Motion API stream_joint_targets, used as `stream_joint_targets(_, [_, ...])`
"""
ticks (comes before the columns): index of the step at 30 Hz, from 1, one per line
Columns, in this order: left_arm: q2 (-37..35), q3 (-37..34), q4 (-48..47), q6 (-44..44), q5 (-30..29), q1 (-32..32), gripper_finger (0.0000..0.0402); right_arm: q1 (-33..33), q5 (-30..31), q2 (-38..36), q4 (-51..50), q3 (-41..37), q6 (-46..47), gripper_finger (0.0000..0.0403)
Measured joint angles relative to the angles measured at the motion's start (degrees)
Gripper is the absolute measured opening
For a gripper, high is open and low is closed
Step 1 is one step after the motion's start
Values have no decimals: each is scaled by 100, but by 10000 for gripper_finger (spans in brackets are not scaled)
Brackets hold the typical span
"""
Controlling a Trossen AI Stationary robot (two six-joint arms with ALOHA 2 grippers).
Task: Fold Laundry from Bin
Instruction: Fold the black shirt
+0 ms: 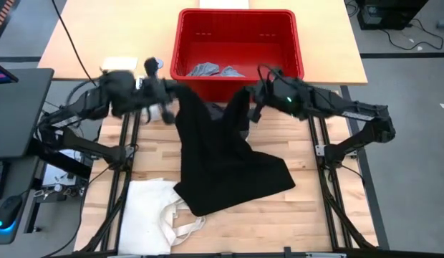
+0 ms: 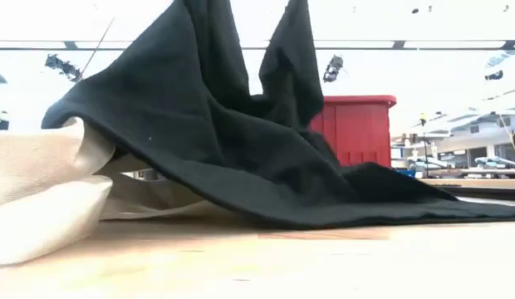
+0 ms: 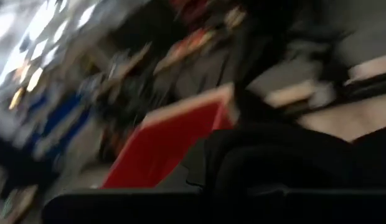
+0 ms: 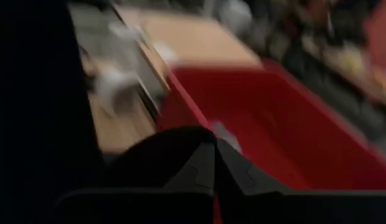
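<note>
- Black garment (image 1: pixel 222 168): soft, matte, draped in two peaks, lower hem spread on the wood desk (image 1: pixel 308 208).
- Left gripper (image 1: pixel 169 107), right gripper (image 1: pixel 252 100): each clenched on an upper corner.
- Red bin (image 1: pixel 240 29): rigid slotted plastic, holding crumpled grey pieces (image 1: pixel 208 70).
- Cream tote (image 1: pixel 154 208): coarse canvas, partly under the hem.

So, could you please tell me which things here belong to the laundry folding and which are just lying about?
Job: black garment, held up by left claw and right claw; red bin; grey pieces inside it; cream tote bag.
Lying about: computer mouse.
</note>
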Motion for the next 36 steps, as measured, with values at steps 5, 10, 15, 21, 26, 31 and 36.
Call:
stream_joint_targets(5, [274, 0, -197, -912, 47, 1126, 15, -803, -596, 0, -510, -402, 545, 19])
stream_joint_targets(10, [741, 0, -286, -1002, 89, 1644, 15, -1325, -1100, -2, -322, -1065, 398, 42])
stream_joint_targets(15, [1266, 0, -138, -876, 1538, 1734, 15, -1525, -1090, 0, -173, -1618, 258, 85])
stream_joint_targets(21, [2091, 0, 369, -730, 2692, 1649, 15, -1690, -1095, -5, 540, -2314, 98, 145])
stream_joint_targets(26, [2752, 0, 728, -464, 3132, 1661, 15, -1796, -1341, -125, 974, -2952, 94, 168])
stream_joint_targets(31, [2981, -4, 1157, -339, 4073, 1649, 15, -1818, -1948, -727, 1151, -3719, 355, 169])
stream_joint_targets(36, [3004, -4, 2013, -574, 4777, 1656, 16, -1755, -3349, -1366, 2954, -5099, 652, 170])
